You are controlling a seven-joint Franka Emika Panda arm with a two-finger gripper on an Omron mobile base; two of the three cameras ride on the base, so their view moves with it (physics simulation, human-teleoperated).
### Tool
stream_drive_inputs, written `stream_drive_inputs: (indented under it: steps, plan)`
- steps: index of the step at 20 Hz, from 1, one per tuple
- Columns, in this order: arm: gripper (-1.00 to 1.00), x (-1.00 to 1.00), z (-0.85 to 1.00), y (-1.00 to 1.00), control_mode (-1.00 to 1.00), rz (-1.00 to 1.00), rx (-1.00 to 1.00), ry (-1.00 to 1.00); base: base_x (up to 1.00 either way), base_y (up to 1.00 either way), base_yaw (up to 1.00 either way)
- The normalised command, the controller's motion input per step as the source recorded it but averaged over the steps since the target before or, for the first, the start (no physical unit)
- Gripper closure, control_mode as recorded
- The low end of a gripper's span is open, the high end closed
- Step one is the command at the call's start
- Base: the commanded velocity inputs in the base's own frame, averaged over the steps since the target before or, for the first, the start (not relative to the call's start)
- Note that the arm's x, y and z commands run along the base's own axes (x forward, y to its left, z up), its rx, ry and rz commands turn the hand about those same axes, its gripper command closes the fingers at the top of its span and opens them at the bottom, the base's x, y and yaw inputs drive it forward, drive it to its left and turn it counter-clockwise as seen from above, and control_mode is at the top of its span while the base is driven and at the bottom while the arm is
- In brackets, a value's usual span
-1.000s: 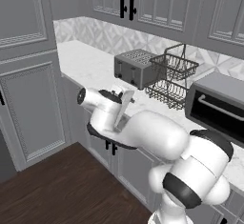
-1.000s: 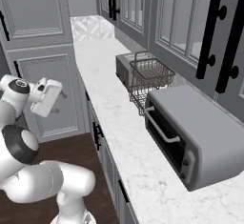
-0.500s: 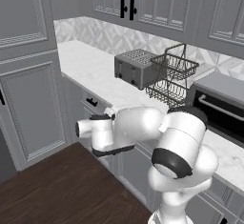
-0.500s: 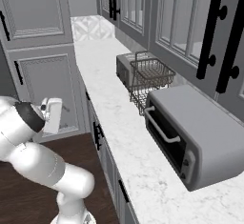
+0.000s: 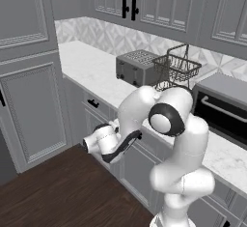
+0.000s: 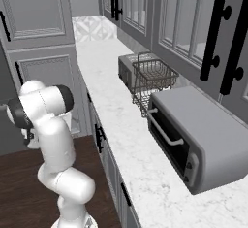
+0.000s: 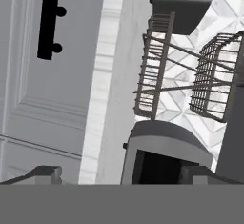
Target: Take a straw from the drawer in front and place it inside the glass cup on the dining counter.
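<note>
Since the earlier frames we are seeing our arm swing down and fold in: the hand that was sitting up near the edge of the surface is now hanging low in front of the lower cabinets, and the elbow is bulging up in front of the toaster oven.

In the left base view the tool (image 5: 90, 143) is sitting at the end of the forearm, just above the dark wood floor (image 5: 53, 192) and close to the drawer (image 5: 96, 106), whose panelled front with its black bar handle is lying right under the edge of the surface (image 5: 91, 69). The drawer is looking closed. In the hand view the same drawer front (image 7: 43, 70) is filling the left side, turned on end, with its black handle (image 7: 47, 22) near the top.

Our tool is standing spread wide, with nothing between its tips; in the hand view we are making out the tips only as small grey shapes at the bottom.

On the surface we are seeing a toaster (image 5: 136, 66), a wire basket rack (image 5: 177, 69) beside it, and a toaster oven (image 6: 193, 135) further along. We cannot tell where the straw is lying.
</note>
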Motion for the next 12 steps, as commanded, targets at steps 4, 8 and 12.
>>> stream_drive_inputs:
  steps: [4,8,12]
  plan:
    - [-1.0,0.48,-0.61,-0.09,-1.0,0.0,0.0,0.0,0.0,0.0,0.0]
    - [-1.0,0.47,-0.59,-0.02,-1.0,0.0,0.0,0.0,0.0,0.0,0.0]
    - [-1.0,0.45,-0.39,-0.14,-1.0,0.0,0.0,-0.08,0.0,0.0,0.0]
